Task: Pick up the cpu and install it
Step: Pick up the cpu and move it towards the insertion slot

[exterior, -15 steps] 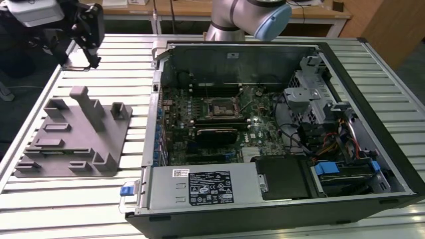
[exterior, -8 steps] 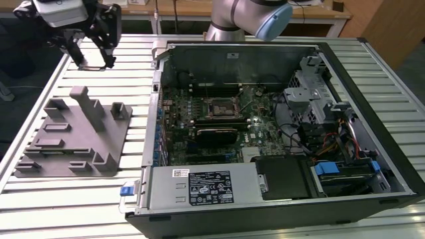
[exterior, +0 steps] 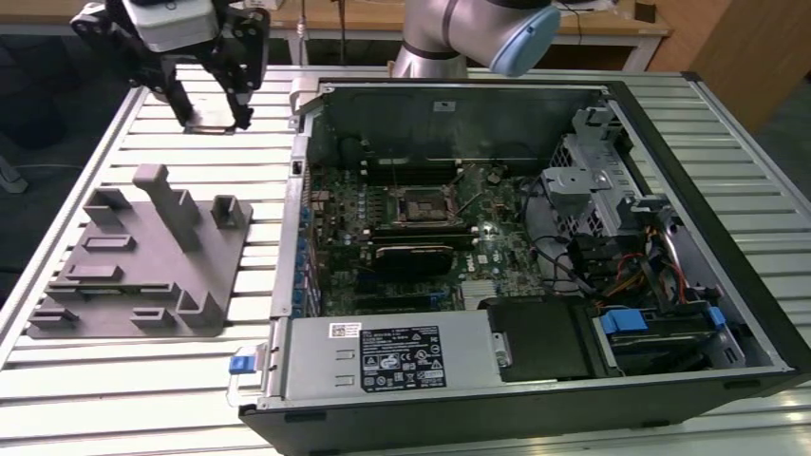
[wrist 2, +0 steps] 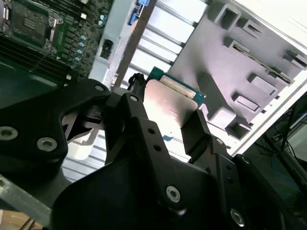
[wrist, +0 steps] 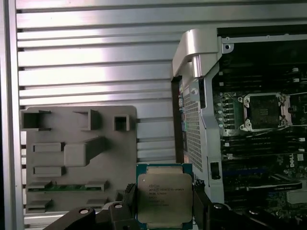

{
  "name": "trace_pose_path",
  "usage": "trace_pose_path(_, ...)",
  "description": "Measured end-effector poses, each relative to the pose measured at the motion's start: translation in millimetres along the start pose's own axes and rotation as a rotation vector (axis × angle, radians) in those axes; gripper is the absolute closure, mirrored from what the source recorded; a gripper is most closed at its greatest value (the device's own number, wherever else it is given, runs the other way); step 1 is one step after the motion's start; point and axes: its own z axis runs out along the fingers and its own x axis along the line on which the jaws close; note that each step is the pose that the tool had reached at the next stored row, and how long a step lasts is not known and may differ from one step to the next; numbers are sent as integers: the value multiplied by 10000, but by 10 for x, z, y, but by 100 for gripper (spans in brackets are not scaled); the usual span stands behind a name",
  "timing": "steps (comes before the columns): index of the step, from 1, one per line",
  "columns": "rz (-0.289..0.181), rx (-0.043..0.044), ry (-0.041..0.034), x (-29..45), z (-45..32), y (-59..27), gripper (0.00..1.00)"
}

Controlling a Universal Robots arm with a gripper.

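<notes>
The cpu [wrist: 164, 199], a thin square chip with a silvery top and a green edge, is clamped between my gripper's fingers [wrist: 129, 195]. In the second wrist view the cpu [wrist 2: 169, 106] shows from the side, tilted, with black fingers [wrist 2: 195, 127] pressed on two opposite edges. In the exterior view my gripper [exterior: 213, 118] hangs high over the slatted table at the far left, left of the open computer case. The motherboard's open socket [exterior: 419, 204] lies inside the case, well away from the gripper, and appears in both wrist views [wrist: 263, 111] [wrist 2: 31, 21].
A grey parts fixture [exterior: 140, 266] with pockets and upright posts lies on the table below the gripper. The case wall [exterior: 302, 161] stands between the gripper and the motherboard. Inside are a power supply [exterior: 380, 356], drive cages [exterior: 595, 180] and cables [exterior: 633, 275].
</notes>
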Motion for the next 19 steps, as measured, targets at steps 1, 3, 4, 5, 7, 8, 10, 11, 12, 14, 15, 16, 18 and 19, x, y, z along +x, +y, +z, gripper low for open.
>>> trace_pose_path(1,-1,0,1,-36,1,3,45)
trace_pose_path(3,-1,1,1,-112,3,11,45)
trace_pose_path(4,-1,0,1,-150,4,15,45)
trace_pose_path(5,0,0,0,-191,6,19,45)
trace_pose_path(7,0,1,0,-267,8,26,45)
trace_pose_path(8,-1,1,1,-306,9,30,45)
trace_pose_path(10,0,0,0,-383,12,38,45)
trace_pose_path(11,1,0,0,-425,13,42,45)
trace_pose_path(12,0,0,0,-465,15,45,45)
trace_pose_path(14,-2,1,1,-546,17,53,45)
trace_pose_path(15,0,1,1,-585,18,57,45)
trace_pose_path(16,0,1,1,-624,19,61,45)
trace_pose_path(18,-1,0,0,-707,22,69,45)
trace_pose_path(19,-2,-1,0,-747,24,73,45)
